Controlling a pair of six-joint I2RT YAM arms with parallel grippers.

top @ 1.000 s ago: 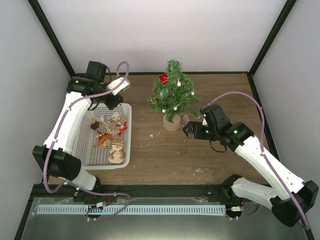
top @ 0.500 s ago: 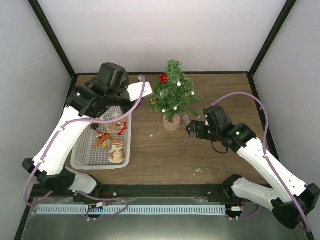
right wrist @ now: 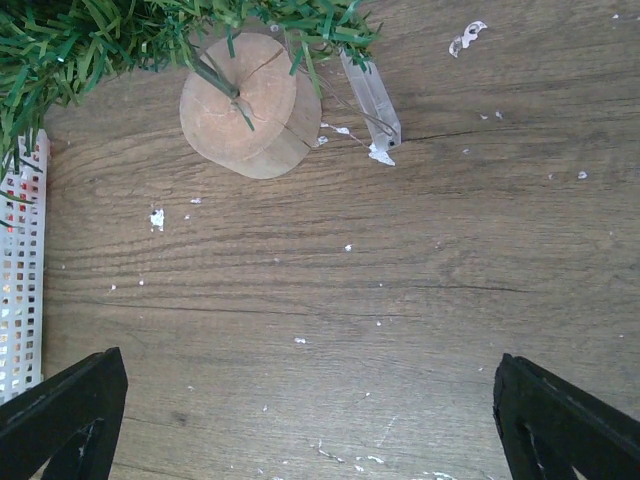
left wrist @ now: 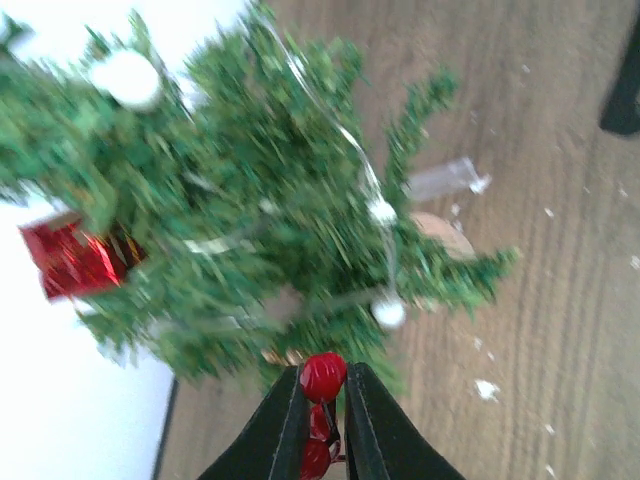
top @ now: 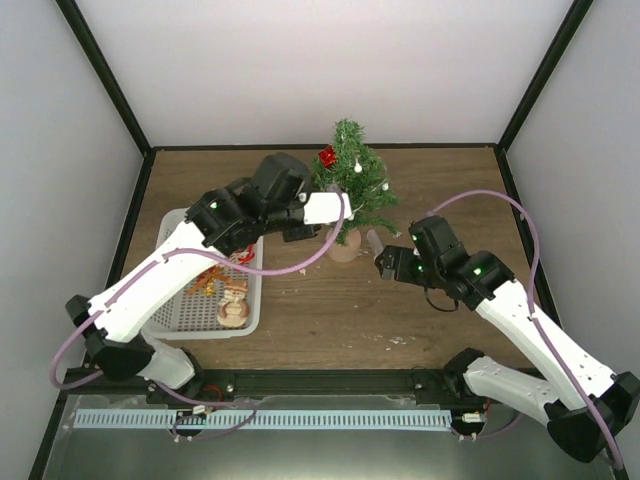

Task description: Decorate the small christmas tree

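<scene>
- Left hand (left wrist: 323, 372): pinched shut on red berry ornament (left wrist: 323, 380); small christmas tree (left wrist: 260, 220) just ahead of fingertips.
- Right hand (right wrist: 310, 400): spread wide, empty, over worktop (right wrist: 420, 280); tree's wooden base (right wrist: 250, 105) just ahead.

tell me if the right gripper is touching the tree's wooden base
Apart. The right wrist view shows the right gripper open, a strip of bare table between its fingers and the wooden base of the small christmas tree.

One small christmas tree (top: 365, 185), one white basket (top: 205, 331), one red gift ornament (top: 327, 156).
</scene>
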